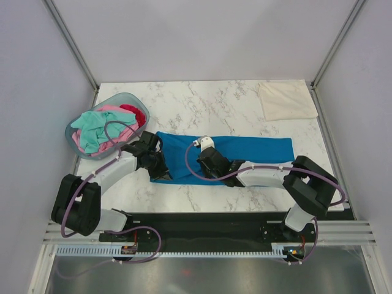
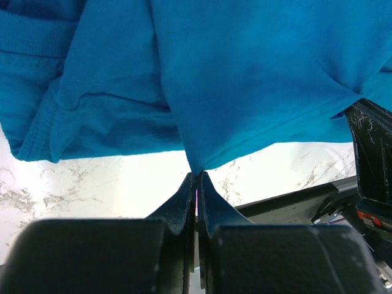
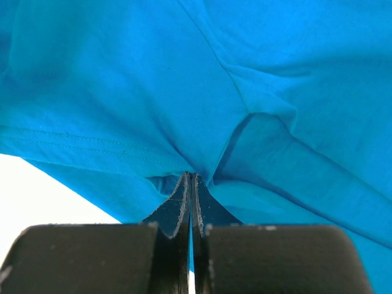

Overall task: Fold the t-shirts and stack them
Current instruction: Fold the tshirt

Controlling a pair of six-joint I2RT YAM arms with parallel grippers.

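Left tool (image 2: 196,177) pinching blue t-shirt (image 2: 245,73) edge, right tool (image 3: 190,177) pinching its fold, both reaching low, inward.

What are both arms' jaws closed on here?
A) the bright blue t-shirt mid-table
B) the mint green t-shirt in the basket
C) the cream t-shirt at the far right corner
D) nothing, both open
A: the wrist views show the jaws of the left gripper and the right gripper shut on folds of the bright blue t-shirt; the cream t-shirt lies apart, untouched.
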